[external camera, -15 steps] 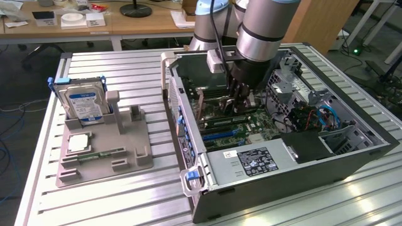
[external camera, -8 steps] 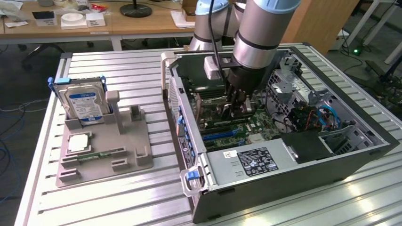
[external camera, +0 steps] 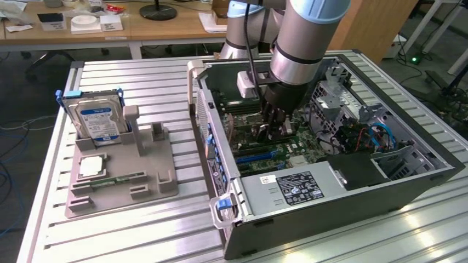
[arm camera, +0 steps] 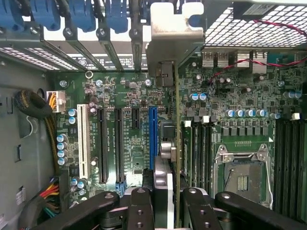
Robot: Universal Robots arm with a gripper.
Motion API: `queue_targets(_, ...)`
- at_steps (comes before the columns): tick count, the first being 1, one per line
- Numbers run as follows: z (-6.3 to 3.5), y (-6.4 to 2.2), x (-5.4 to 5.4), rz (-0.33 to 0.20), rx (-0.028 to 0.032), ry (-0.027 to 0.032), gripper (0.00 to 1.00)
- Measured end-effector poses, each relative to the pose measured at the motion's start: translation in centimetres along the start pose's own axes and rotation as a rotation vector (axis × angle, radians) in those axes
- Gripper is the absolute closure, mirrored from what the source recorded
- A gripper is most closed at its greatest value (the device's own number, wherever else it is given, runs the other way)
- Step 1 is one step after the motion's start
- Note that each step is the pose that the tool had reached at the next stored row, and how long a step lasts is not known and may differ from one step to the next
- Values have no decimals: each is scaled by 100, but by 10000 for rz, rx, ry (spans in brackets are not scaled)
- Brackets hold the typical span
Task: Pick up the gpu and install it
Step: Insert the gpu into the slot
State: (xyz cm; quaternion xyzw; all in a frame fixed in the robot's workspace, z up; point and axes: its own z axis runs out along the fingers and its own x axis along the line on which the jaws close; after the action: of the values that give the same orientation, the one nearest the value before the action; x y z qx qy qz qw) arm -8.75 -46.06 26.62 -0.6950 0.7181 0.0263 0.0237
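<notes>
1. My gripper is down inside the computer case, its fingers partly closed on the top edge of the gpu.
2. I have the pickup done; the card hangs edge-on over the motherboard, just beside the blue slot, and I judge it not yet seated.
3. Its long axis runs along the slots, with the bracket pointing at the case's rear openings.
</notes>
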Motion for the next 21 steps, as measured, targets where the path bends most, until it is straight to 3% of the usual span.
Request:
queue_targets(11, 17, -1, 22, 0, 1, -4, 72)
queue_targets(21, 131, 12, 31, 19, 1, -1, 72)
